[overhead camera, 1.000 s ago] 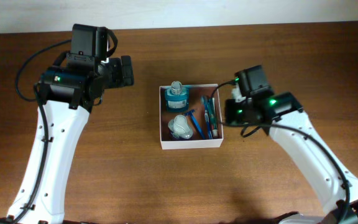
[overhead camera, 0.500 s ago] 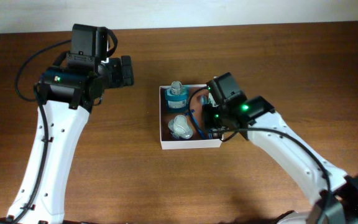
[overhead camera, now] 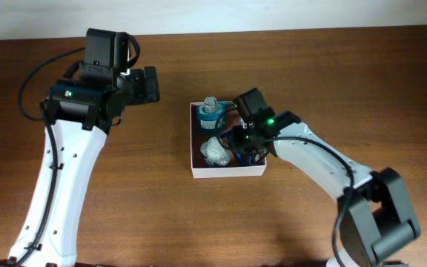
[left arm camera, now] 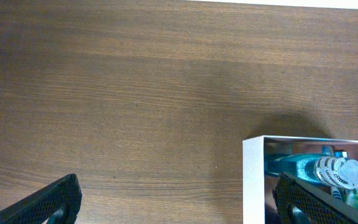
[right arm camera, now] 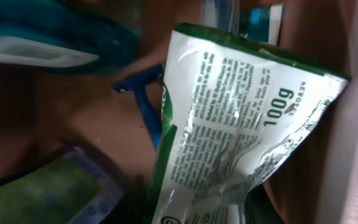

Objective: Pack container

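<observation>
The container [overhead camera: 227, 172], a shallow white box with a brownish inside, sits mid-table. It holds a teal bottle [overhead camera: 211, 112], a pale clear item [overhead camera: 214, 151] and a blue razor [right arm camera: 145, 106]. My right gripper [overhead camera: 245, 141] reaches down into its right half, shut on a crumpled green and white tube [right arm camera: 229, 124]; the tube fills the right wrist view above the container's floor [right arm camera: 92, 118], held at the gripper [right arm camera: 204, 208]. My left gripper [overhead camera: 150, 84] hangs open over bare wood to the container's left. The left wrist view shows the gripper [left arm camera: 179, 202] empty, with the container's white wall [left arm camera: 252, 180] and the bottle [left arm camera: 316, 169] beside its right finger.
Brown wooden table [overhead camera: 124, 208] surrounds the container. The right arm's white link [overhead camera: 325, 167] stretches from the lower right across to the container. The left arm's white link [overhead camera: 65, 178] rises along the left side. A pale wall edges the table's far side.
My right gripper has swung left from the container's right edge to over its inside. The left arm has stayed put, still open.
</observation>
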